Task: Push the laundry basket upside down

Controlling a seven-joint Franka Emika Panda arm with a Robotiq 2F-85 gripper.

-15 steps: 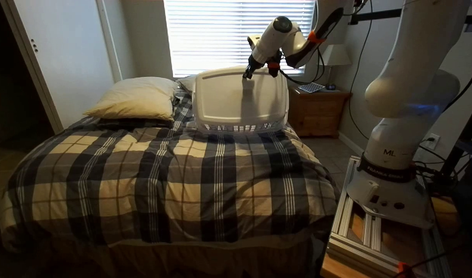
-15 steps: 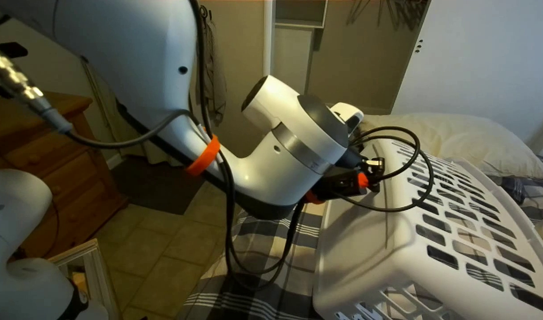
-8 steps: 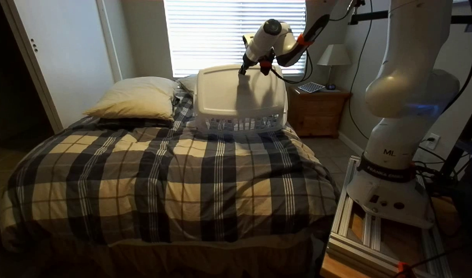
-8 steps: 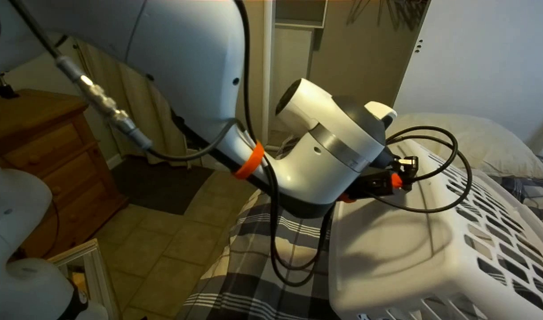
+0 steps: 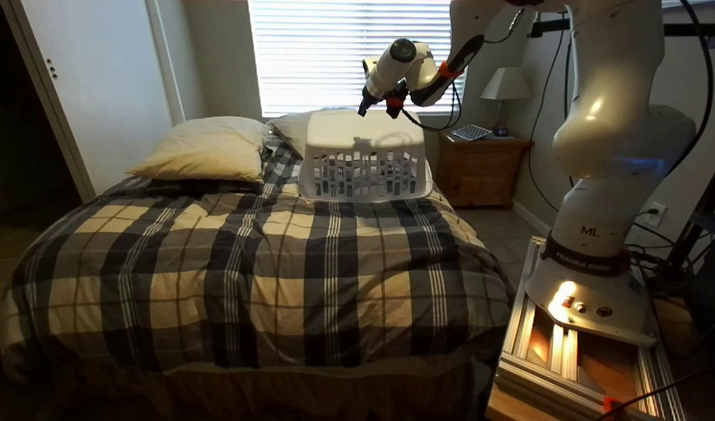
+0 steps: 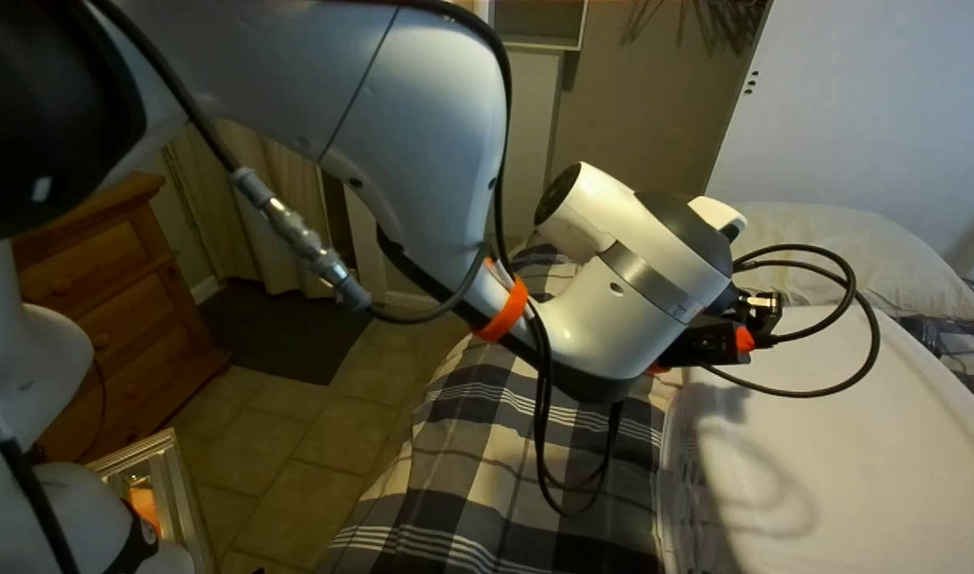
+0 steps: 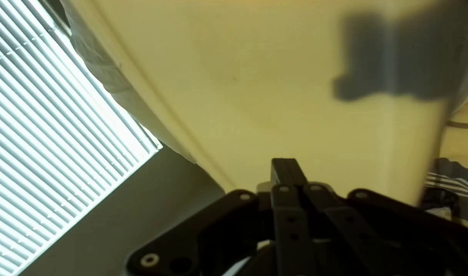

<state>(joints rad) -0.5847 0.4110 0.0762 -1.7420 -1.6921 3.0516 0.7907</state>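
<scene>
The white laundry basket (image 5: 365, 172) stands upside down on the bed, its rim on the plaid cover and its solid base facing up. The base also shows in an exterior view (image 6: 877, 470), and it fills much of the wrist view (image 7: 234, 84). My gripper (image 5: 362, 112) is at the top of the basket, over the base; I cannot tell whether the tips touch it. In the wrist view my gripper (image 7: 283, 159) has its two fingertips together with nothing between them. A shadow of the arm falls on the base.
The plaid bed (image 5: 264, 280) spreads in front of the basket. A cream pillow (image 5: 205, 149) lies beside it, and another pillow (image 5: 290, 130) is behind it. A wooden nightstand (image 5: 480, 169) with a lamp (image 5: 505, 85) stands beyond. The window blinds (image 5: 357, 58) are at the back.
The basket has tipped over from leaning on its side, base facing forward, to flat with its base up. My gripper has moved forward with it, past the base's near edge, staying shut.
</scene>
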